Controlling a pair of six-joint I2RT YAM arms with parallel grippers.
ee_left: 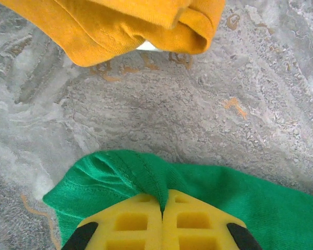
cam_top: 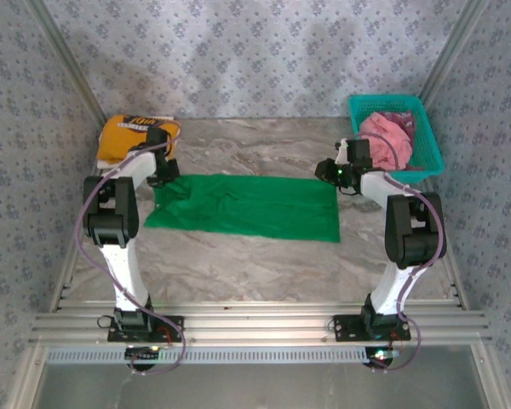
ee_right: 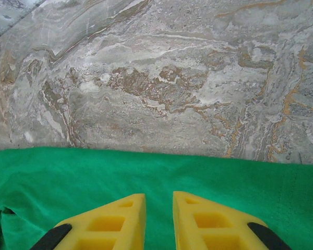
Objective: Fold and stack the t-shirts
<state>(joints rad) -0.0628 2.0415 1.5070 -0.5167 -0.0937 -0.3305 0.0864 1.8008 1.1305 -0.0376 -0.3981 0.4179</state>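
Pinching a ridge of cloth at the far left corner of the green t-shirt (cam_top: 247, 207) with the left gripper (ee_left: 163, 199), fingers pressed together on the hem. Hovering over the far right edge of the green t-shirt with the right gripper (ee_right: 159, 203), fingers slightly parted and, as far as can be told, closed on nothing. Lying flat on the table (cam_top: 238, 264) as a long rectangle, seemingly part-folded but not yet down to a stackable packet. Done, by the look of it: the yellow-orange t-shirt (cam_top: 128, 136), folded and set just beyond the green t-shirt's far left corner. Left to do, at a guess: finishing the folds, placing the green t-shirt on the yellow-orange t-shirt, then fetching the pink t-shirt (cam_top: 387, 135), bunched in the teal basket (cam_top: 433, 160) beyond the green t-shirt's right end, and folding and stacking that too
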